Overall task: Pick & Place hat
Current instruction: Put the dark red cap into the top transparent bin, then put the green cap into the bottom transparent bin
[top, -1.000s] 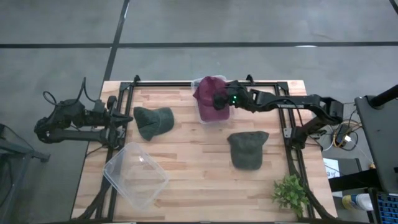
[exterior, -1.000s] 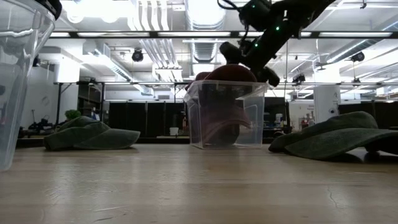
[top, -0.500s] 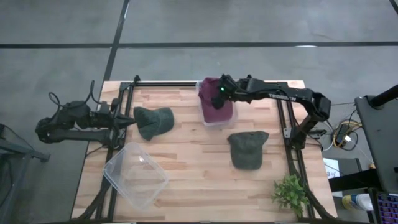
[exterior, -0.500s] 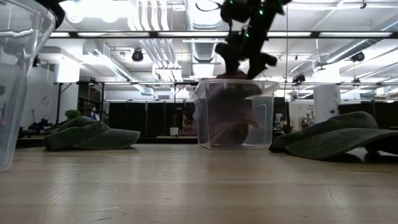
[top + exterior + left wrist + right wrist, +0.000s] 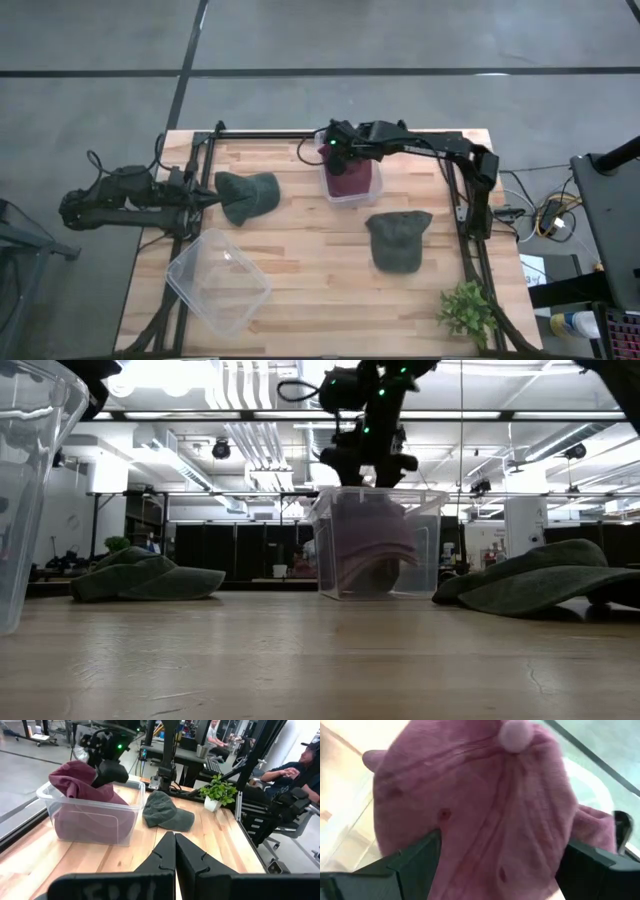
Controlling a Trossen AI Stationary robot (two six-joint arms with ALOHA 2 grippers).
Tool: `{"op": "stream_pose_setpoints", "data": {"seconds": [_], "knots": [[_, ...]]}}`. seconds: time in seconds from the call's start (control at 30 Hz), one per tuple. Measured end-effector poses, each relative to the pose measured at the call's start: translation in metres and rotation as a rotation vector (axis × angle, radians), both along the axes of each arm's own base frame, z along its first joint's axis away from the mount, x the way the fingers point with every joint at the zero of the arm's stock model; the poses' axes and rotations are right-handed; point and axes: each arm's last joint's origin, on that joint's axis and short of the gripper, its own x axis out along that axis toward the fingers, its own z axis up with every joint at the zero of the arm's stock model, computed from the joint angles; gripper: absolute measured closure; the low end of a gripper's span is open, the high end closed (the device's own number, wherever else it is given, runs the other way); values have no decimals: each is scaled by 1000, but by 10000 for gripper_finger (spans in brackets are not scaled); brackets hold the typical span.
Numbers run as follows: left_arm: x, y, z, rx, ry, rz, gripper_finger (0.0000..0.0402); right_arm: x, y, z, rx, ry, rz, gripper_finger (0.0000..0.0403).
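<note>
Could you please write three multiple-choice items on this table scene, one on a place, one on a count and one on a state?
1. Where is the maroon hat?
A. In the clear bin at the table's far edge
B. Beside the plant
C. Under the left hand

2. How many green hats lie on the table?
A. One
B. Two
C. Three

3. How are the right hand's fingers?
A. Shut on a green hat
B. Shut on nothing
C. Open over the maroon hat

Answers: 1 A, the hat fills that bin. 2 B, one near each arm. 3 C, its fingers stand apart around the hat in the right wrist view.
</note>
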Motion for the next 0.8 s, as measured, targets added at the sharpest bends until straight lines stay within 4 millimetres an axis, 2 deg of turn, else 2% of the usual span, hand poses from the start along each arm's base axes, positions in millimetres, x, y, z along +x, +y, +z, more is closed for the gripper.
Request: {"op": "stream_pose_setpoints", "data": {"seconds": [0.23,0.37,0.5,0.7,0.8], "knots": [[0,0,0,0,0,-1,401,23,-2,-37,35,77,-2,69],[0,0,0,0,0,0,401,29,-3,-43,65,77,4,69],[0,0,0,0,0,-1,401,31,-3,-34,65,63,7,69],[0,0,0,0,0,0,401,27,-2,11,21,-25,21,69],[0,0,0,0,0,-1,401,24,-1,25,16,-22,21,69]]}}
